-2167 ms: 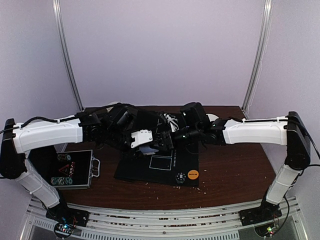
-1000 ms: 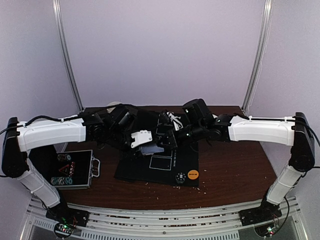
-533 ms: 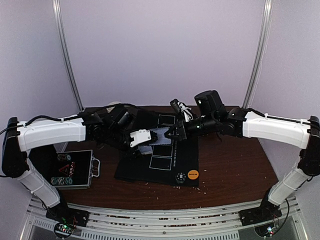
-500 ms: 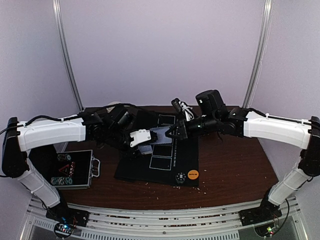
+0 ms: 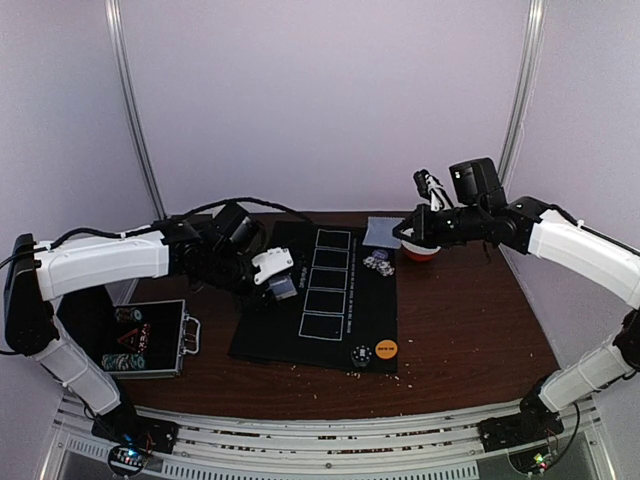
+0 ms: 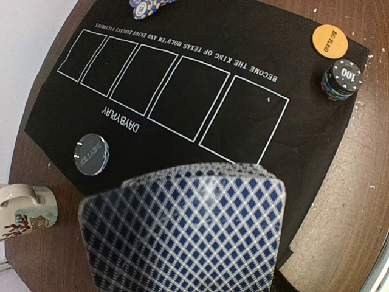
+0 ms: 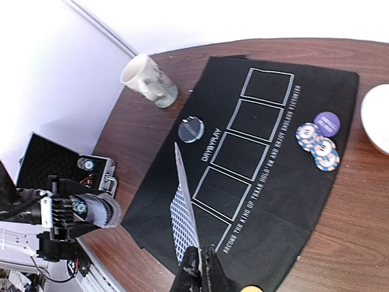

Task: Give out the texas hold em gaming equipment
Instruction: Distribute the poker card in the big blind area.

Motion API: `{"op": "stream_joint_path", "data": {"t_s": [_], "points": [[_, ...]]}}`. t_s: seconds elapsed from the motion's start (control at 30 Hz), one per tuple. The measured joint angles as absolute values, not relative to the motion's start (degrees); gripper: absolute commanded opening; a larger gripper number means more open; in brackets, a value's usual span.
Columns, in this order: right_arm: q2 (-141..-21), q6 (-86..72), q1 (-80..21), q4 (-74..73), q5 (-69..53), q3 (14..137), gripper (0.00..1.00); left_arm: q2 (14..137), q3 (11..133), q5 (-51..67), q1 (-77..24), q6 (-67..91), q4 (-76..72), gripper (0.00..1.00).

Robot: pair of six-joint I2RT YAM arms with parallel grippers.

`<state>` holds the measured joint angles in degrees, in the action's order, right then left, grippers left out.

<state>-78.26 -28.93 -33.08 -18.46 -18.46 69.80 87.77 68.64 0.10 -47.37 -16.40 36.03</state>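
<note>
My left gripper [image 5: 279,281] is shut on a deck of playing cards [image 6: 188,231] with blue-and-white checked backs and holds it above the near left part of the black mat [image 5: 270,340]; the deck hides its fingers in the left wrist view. My right gripper [image 7: 203,267] is shut on a single card [image 7: 185,207], seen edge-on, high over the mat. In the top view this card [image 5: 382,232] hangs at the back right. Chip stacks [image 7: 316,146] and a purple disc [image 7: 328,123] lie on the mat. The orange button [image 6: 329,41] lies beside a 100 chip stack [image 6: 341,79].
A white patterned mug [image 7: 148,79] stands off the mat's far left corner, with a dark dealer disc [image 7: 191,129] nearby. A red-and-white bowl [image 5: 422,252] sits under the right arm. An open chip case [image 5: 140,340] lies at the near left. Crumbs dot the table front.
My right gripper drew one card off the deck and rose away to the back right. My left gripper with the deck pulled back a little to the left.
</note>
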Motion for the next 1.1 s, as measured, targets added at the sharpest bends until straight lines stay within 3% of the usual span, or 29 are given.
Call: {"op": "stream_joint_path", "data": {"t_s": [0.83,1.1], "points": [[-83.64,-30.98,-30.83,-24.18,-14.39,68.82,0.00,87.77,63.42,-1.52,-40.12,-10.94,26.39,0.49],[-84.31,-29.45,-30.81,-24.58,-18.92,64.40,0.00,87.77,63.42,-1.04,-40.05,-10.35,25.30,0.49]]}}
